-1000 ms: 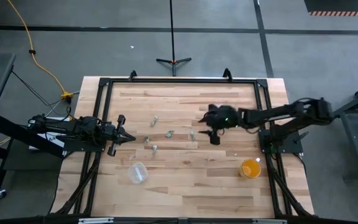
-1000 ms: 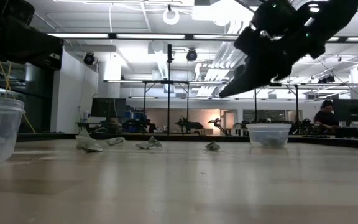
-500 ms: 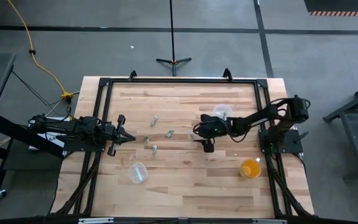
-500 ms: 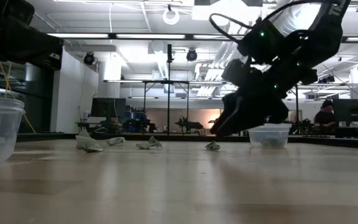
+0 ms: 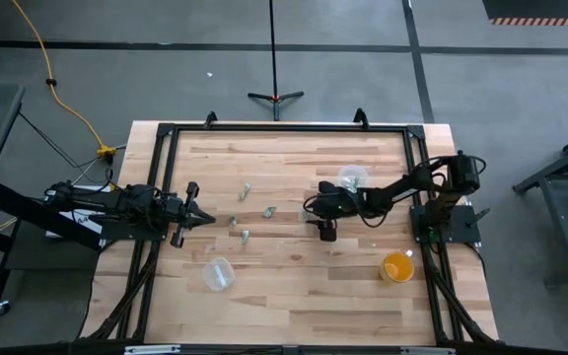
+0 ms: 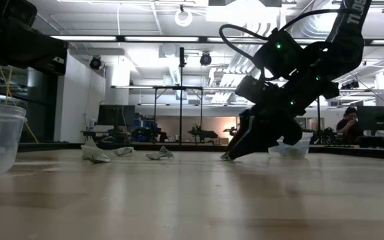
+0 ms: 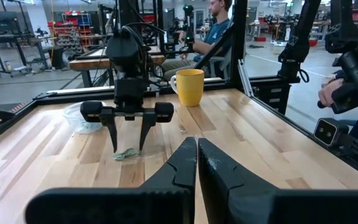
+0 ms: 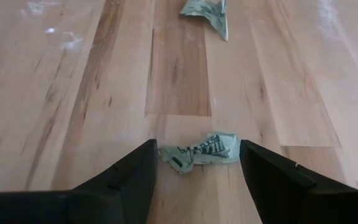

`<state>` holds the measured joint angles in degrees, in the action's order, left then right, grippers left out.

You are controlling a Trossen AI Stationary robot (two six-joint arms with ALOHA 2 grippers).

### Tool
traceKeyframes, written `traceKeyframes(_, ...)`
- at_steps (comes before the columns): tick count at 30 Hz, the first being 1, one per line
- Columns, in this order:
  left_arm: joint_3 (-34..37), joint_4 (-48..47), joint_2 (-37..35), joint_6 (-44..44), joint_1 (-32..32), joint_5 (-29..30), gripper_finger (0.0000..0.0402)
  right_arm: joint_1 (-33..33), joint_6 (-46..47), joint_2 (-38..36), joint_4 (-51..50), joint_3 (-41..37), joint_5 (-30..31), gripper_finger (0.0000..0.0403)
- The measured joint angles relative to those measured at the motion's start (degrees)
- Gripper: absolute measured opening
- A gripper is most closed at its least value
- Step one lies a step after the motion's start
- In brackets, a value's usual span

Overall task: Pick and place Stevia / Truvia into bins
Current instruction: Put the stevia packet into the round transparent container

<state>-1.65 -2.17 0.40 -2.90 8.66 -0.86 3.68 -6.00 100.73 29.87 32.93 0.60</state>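
Note:
Several crumpled pale green and white packets lie on the wooden table (image 5: 294, 296), among them ones in the high view (image 5: 246, 187) (image 5: 269, 211) (image 5: 246, 235). My right gripper (image 5: 309, 210) is open, tips down at the table, with one packet (image 8: 202, 149) lying flat between its fingers. A second packet (image 8: 207, 14) lies beyond it. One clear cup (image 5: 353, 178) stands just behind my right arm, another (image 5: 218, 273) toward the near left. My left gripper (image 5: 201, 215) is shut and empty at the table's left, seen in its wrist view (image 7: 196, 163). My right gripper comes at the packet slanting down from the table's right, one finger (image 8: 135, 177) on each side of it. The packet's one end (image 8: 165, 151) lies right at this finger; I cannot tell whether they touch. The packet lies on the table.
An orange cup (image 5: 398, 266) stands at the near right, also in the left wrist view (image 7: 188, 87). A black frame (image 5: 284, 128) runs round the table's edges. A person (image 7: 213, 28) sits beyond the table. Bare wood lies along the near side.
My right gripper has come down to the tabletop from nearly above the packet, and now stands with its open fingers on either side of it. The packets have not moved.

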Motion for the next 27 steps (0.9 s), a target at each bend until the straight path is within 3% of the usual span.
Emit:
traceKeyframes(6, 0.0, -0.01, 0.01, 0.0, -0.01, -0.02, 0.0053, 0.0, 1.03, 0.62, -0.04, 0.0, -3.05, 0.0197)
traceKeyframes(11, 0.0, -0.01, -0.01, 0.01, -0.02, 0.0, 0.0053, 0.0, 1.13, 1.62, 0.42, 0.02, -2.21, 0.0165)
traceKeyframes(22, 0.0, -0.01, -0.02, 0.02, -0.02, 0.0, 0.0053, 0.05, 1.13, 0.54, 1.4, 0.02, -2.12, 0.0046)
traceKeyframes(24, 0.0, -0.01, -0.02, 0.01, 0.0, 0.0, 0.0053, 0.07, 0.63, -1.66, 0.09, 0.02, -0.62, 0.0016)
traceKeyframes(27, 0.0, -0.01, 0.0, 0.02, -0.02, 0.0, 0.0053, 0.04, -2.62, -7.57, -5.76, 0.02, 6.04, 0.0013)
